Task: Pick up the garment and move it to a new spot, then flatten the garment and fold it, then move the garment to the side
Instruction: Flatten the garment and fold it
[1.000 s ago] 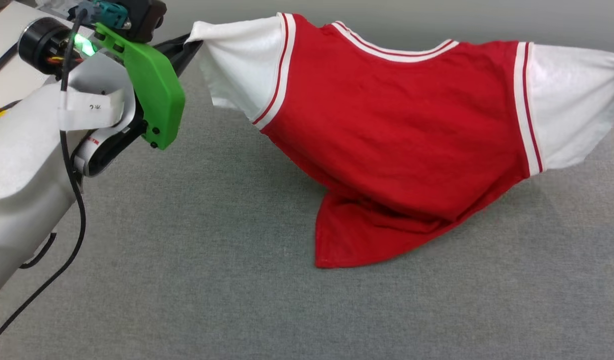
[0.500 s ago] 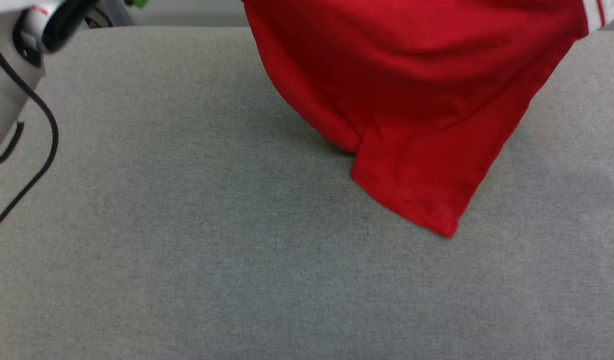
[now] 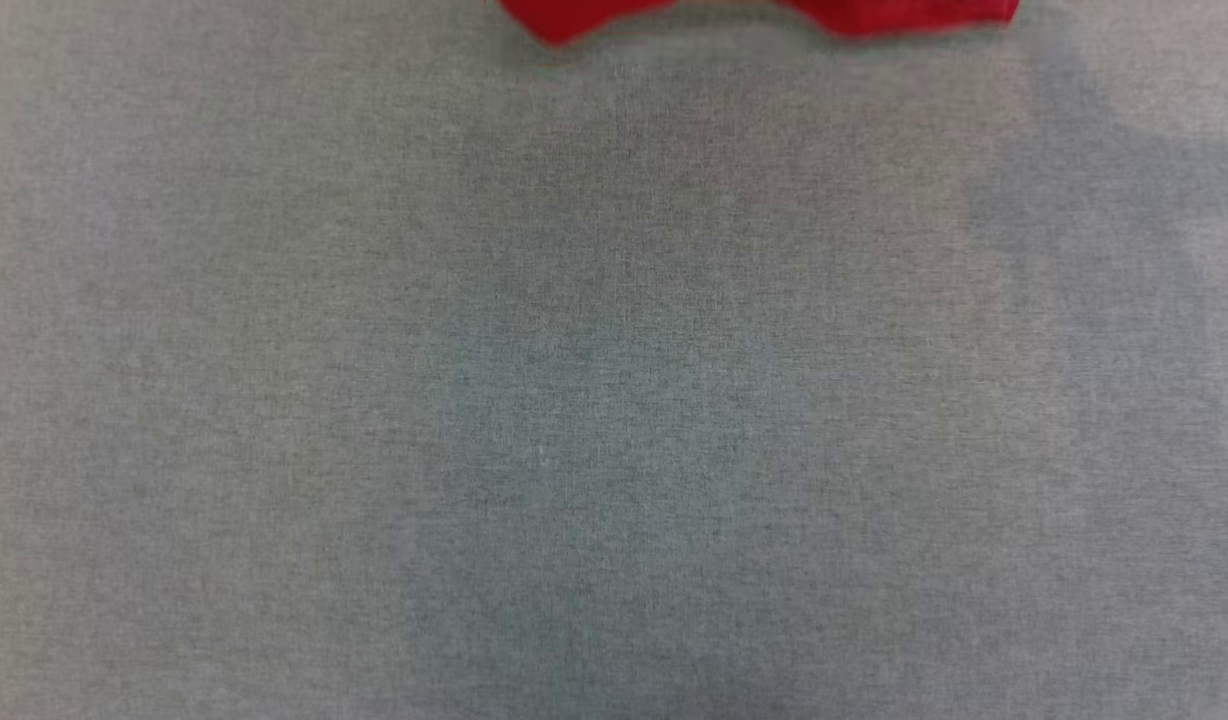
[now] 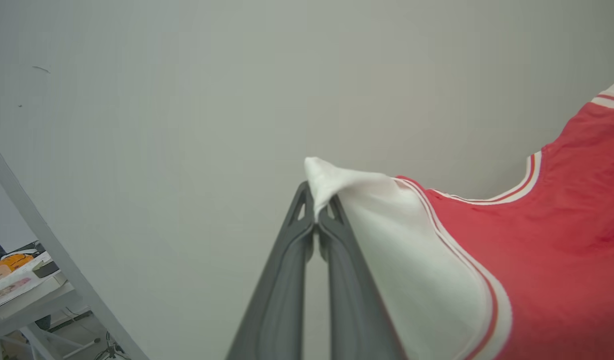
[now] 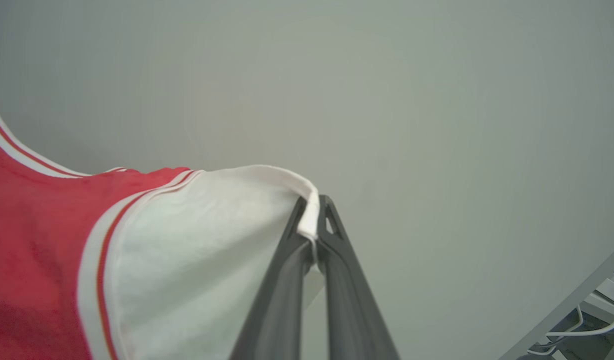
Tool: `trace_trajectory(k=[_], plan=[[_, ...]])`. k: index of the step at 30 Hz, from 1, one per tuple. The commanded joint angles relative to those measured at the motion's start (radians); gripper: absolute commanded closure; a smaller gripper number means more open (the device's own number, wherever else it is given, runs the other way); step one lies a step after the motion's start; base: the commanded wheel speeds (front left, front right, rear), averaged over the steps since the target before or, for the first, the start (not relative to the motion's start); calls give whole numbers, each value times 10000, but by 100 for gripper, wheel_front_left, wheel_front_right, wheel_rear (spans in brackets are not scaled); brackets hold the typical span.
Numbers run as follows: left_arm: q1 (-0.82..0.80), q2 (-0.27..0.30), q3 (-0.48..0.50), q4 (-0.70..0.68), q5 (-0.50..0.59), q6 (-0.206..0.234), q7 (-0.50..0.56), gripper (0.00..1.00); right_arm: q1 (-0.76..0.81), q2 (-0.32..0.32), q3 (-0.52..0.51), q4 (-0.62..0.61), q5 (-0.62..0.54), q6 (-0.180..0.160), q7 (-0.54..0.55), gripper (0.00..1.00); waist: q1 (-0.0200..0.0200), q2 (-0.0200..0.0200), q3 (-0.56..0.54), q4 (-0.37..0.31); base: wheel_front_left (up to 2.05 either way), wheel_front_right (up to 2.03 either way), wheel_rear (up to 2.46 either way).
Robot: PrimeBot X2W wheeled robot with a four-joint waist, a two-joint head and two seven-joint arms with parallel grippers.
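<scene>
Holding up a bright red soft-fabric T-shirt [image 4: 562, 260] with white short sleeves and red-and-white striped trim, stretched between both grips. Clamping the tip of one white sleeve in the left gripper [image 4: 317, 212], dark fingers pressed fully together. Pinching the other sleeve's hem likewise in the right gripper [image 5: 314, 222]. Dangling the red lower hem over the far side of the grey woven-cloth tabletop [image 3: 614, 400]; cannot tell whether touching it.
</scene>
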Motion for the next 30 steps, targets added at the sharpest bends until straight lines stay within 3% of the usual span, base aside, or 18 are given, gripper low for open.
trace_trajectory(k=[1,9,15,22,30], plan=[[-326,-131,89,237,47,-61,-181,100,-451,105,134,296,-157,-7,-195,100,-1,54,233,53,0,0,0],[-793,-448,74,1540,-200,-374,-601,100,-1685,483,890,1875,-157,-7,-888,100,-1,54,431,84,0,0,0],[-224,-673,-152,2208,-512,-495,-926,100,-1492,620,1684,2683,222,-7,-1414,100,-1,54,566,103,0,0,0],[1353,-816,-454,2688,-1095,-545,-1507,100,-168,806,2959,3035,1004,-7,-2199,100,-1,54,401,132,0,0,0],[3923,-363,-977,2095,-1777,-552,-2010,100,2314,513,4229,2503,2421,-7,-2880,100,-1,54,-356,184,0,0,0]])
